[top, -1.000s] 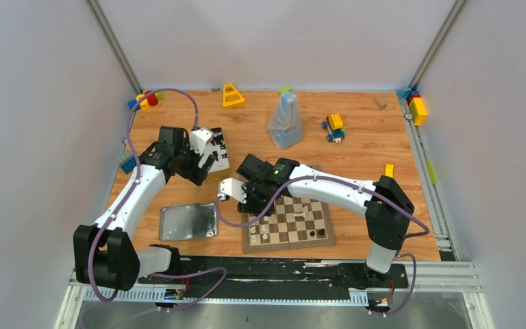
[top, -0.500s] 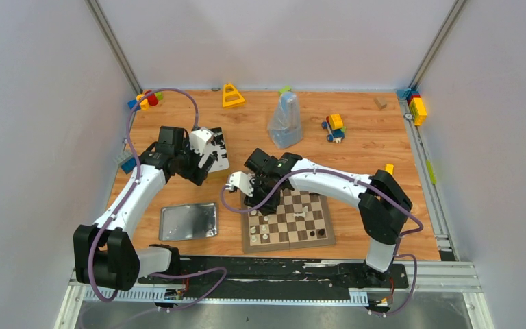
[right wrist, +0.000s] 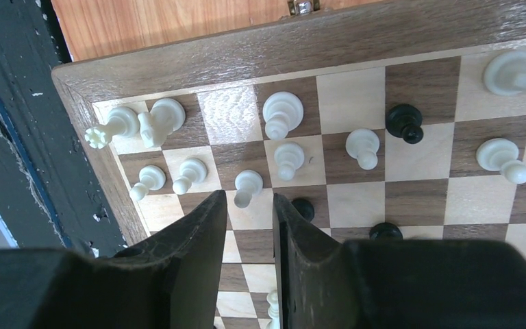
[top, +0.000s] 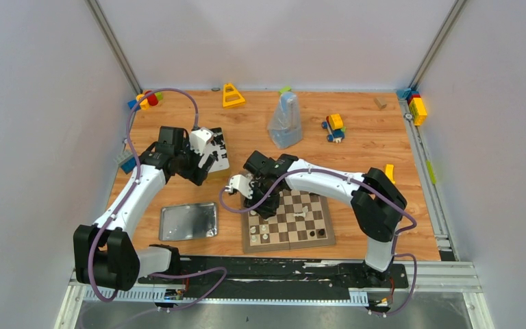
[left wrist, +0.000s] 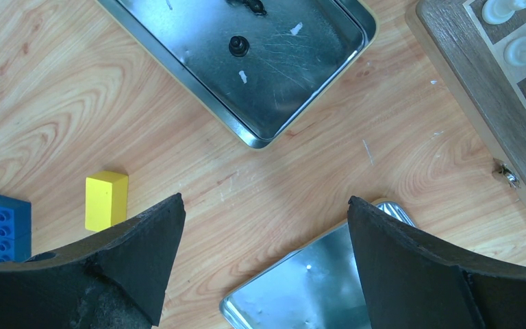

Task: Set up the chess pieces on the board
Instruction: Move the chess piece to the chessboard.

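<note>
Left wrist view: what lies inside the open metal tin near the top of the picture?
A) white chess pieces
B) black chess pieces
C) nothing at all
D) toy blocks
B: small black chess pieces lie on the floor of the tin; no white pieces or blocks show in it.

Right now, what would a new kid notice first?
Probably the chessboard at the front middle of the table, with the right arm stretched over its far side. White chess pieces crowd one corner of it, and a shiny metal tray lies just left.
</note>
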Available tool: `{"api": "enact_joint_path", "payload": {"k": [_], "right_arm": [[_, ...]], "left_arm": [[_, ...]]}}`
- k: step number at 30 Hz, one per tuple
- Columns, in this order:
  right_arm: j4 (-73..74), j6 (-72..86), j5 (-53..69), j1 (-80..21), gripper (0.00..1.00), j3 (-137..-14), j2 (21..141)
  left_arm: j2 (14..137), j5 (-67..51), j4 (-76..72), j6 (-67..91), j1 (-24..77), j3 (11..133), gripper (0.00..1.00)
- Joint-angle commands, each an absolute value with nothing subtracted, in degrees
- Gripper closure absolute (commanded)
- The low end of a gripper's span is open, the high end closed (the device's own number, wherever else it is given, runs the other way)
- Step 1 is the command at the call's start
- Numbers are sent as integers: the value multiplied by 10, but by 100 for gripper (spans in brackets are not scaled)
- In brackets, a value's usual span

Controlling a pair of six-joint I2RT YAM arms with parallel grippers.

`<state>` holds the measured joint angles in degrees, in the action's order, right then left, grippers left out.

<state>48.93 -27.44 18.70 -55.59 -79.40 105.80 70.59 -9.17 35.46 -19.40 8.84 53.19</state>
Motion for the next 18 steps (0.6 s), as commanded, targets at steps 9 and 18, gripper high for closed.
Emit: {"api": "enact_joint_path", "payload": {"k": [9, 18], "right_arm": [[476, -272, 209, -558, 76, -786, 1072], [477, -272, 216, -559, 90, -797, 1076]], "left_arm": [[698, -102, 352, -193, 83, 548, 4], [699, -101, 352, -193, 83, 548, 4]]}}
